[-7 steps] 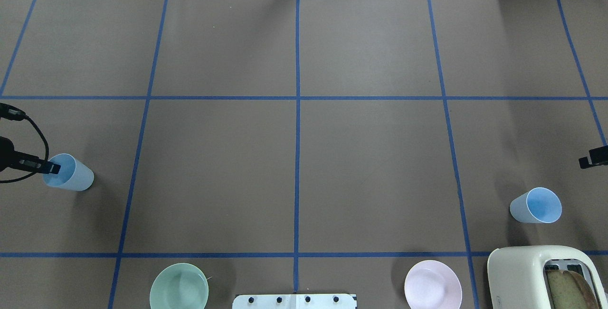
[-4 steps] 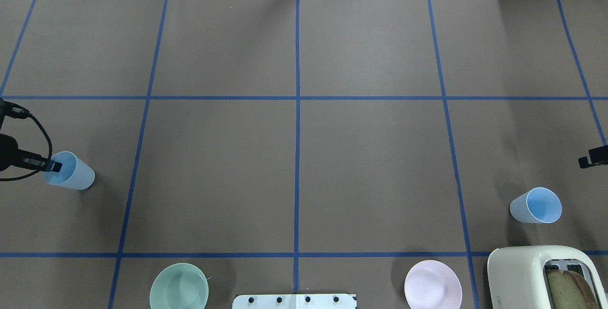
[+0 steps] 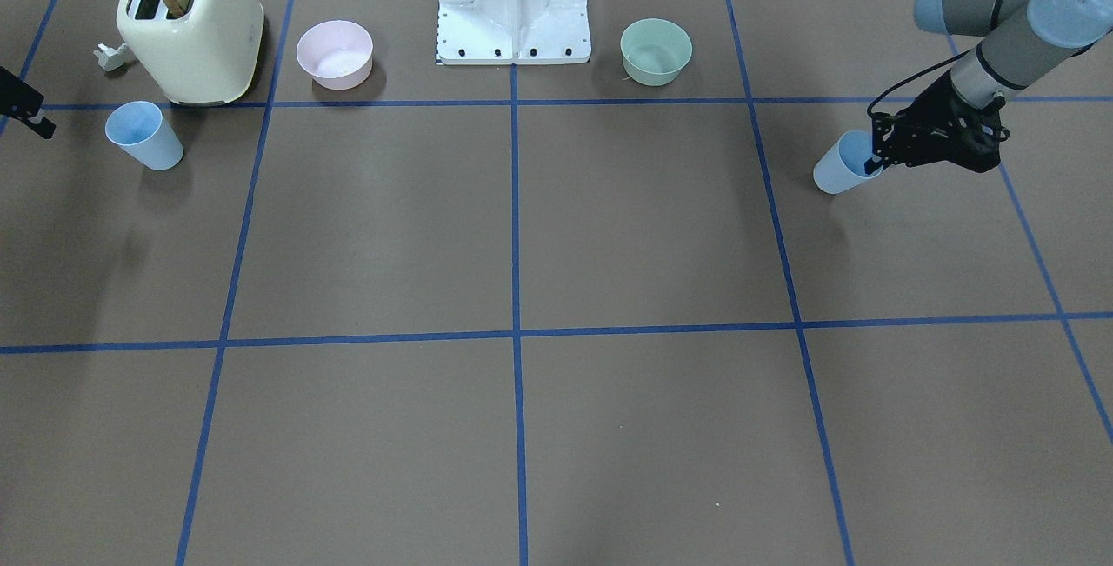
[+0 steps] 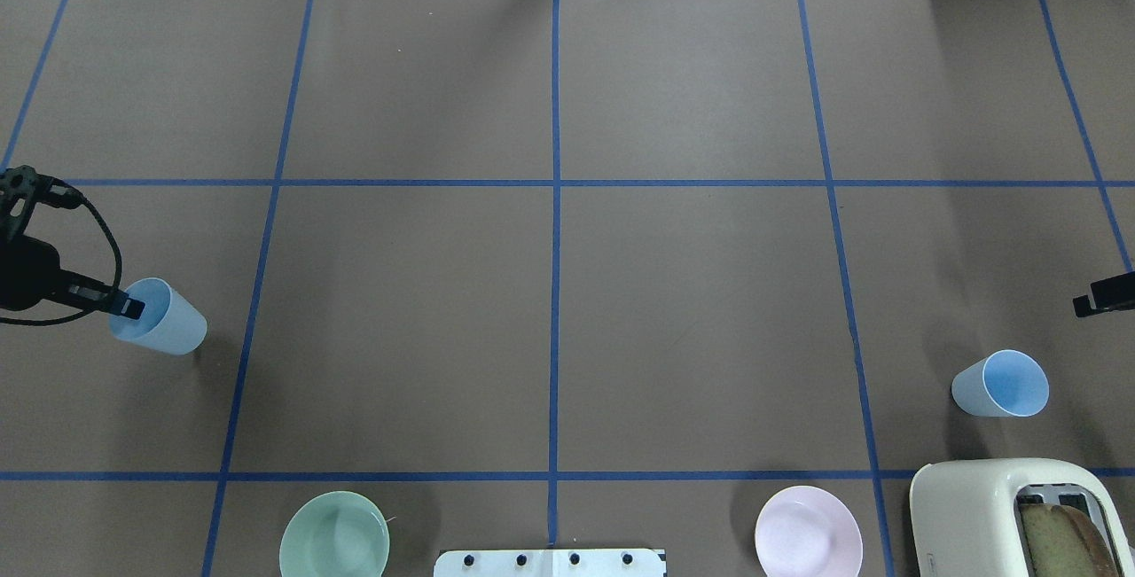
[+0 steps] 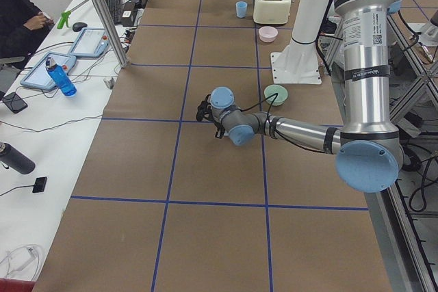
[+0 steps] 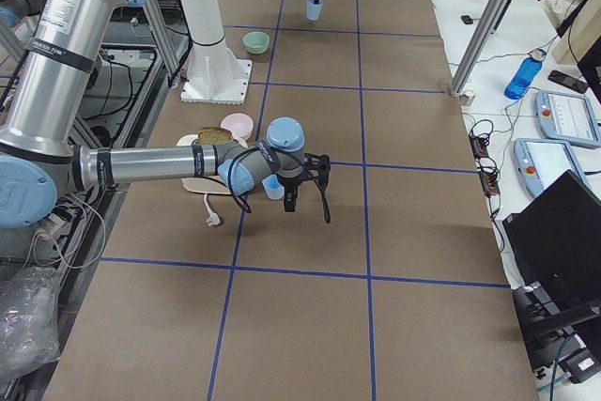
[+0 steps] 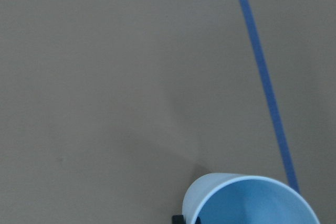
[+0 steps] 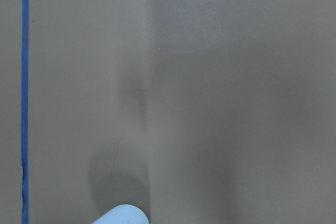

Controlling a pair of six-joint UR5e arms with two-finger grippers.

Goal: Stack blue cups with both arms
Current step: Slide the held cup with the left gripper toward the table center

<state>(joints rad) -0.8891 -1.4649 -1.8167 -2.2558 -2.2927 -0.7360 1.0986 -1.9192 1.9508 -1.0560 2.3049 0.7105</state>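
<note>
Matt brown paper covers the surface (image 4: 692,311), crossed by smooth blue tape lines (image 4: 554,293). The pale blue tapered plastic cup (image 4: 173,329) at the matt black left end effector (image 4: 131,306) looks smooth and faintly glossy. Behind that end effector, the grey metal arm tube (image 3: 1000,62) shows a satin sheen, and its light-blue joint caps (image 3: 1069,8) look like glossy plastic.

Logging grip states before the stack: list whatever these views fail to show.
Right gripper: cropped at the overhead view's right edge and front view's left edge; state unclear.
Right cup: a sliver at the right wrist view's bottom edge.
Left cup: cropped by the left wrist view's bottom edge.
</note>
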